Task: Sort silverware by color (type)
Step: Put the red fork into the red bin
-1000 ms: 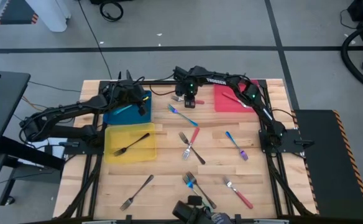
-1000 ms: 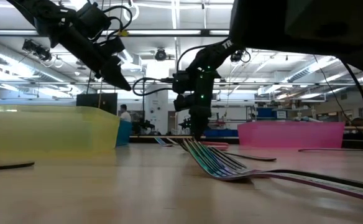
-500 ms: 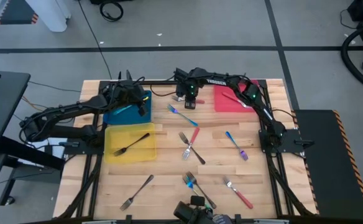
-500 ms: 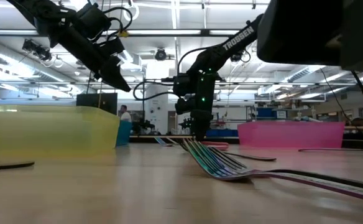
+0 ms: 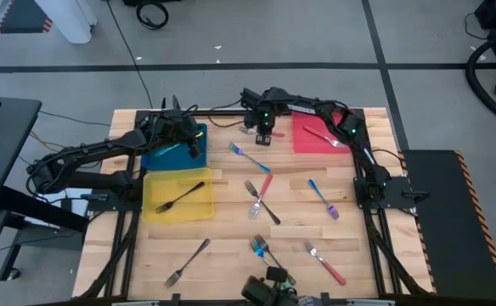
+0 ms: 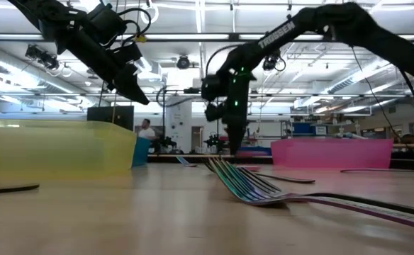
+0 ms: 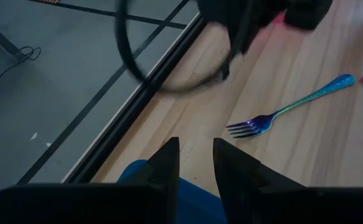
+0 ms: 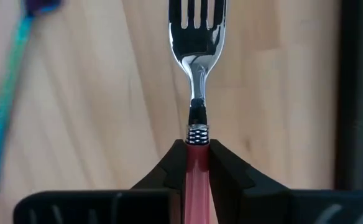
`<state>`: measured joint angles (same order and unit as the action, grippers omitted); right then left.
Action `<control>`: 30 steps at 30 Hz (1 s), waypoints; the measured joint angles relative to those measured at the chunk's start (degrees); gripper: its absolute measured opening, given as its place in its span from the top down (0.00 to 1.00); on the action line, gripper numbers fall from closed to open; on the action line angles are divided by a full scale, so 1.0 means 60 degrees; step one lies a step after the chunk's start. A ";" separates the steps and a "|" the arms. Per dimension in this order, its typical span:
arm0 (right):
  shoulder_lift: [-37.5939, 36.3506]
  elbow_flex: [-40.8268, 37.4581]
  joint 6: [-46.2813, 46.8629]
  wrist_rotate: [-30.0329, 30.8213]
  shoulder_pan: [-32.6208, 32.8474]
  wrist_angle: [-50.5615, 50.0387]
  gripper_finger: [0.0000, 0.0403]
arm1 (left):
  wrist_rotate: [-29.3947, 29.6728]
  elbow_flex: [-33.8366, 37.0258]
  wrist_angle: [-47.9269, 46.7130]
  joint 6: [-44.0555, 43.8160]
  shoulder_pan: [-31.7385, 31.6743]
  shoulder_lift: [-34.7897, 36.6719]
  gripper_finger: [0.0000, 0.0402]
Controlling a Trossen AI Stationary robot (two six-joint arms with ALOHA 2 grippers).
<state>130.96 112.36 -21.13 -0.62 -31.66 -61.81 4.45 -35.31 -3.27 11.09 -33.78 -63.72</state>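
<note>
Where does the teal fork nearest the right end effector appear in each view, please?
High view: teal fork, upper centre of the table.
Low view: cannot be picked out.
Left wrist view: right of picture centre.
Right wrist view: blurred, picture's left edge.
Shared landmark: right end effector, shut on a pink-handled fork.

I was working in what looked like a large robotics lab or industrial workshop. Beyond the wooden table (image 5: 231,246) stretched an open hall with ceiling strip lights (image 6: 193,49) and exposed beams, and a person (image 6: 145,130) stood far back. The grey concrete floor (image 5: 273,34) carried taped lines and loose cables.
</note>
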 joint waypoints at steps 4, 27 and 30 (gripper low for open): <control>-0.0814 0.0004 0.0071 -0.0011 -0.0136 -0.0405 0.88 | 0.0000 0.0000 0.0000 0.0001 0.0000 0.0000 0.76; -0.4954 -0.2993 0.1256 -0.0069 -0.2659 -0.2114 0.88 | -0.0655 0.0000 0.0088 -0.0251 0.0565 0.0000 0.76; -0.5350 -0.4068 0.1074 -0.0073 -0.2815 -0.1719 0.88 | -0.0667 0.0000 0.0352 -0.0254 0.0983 -0.0004 0.76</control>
<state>98.85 87.95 -14.69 -1.06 -48.55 -72.12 0.45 -35.31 -1.16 9.56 -27.88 -63.75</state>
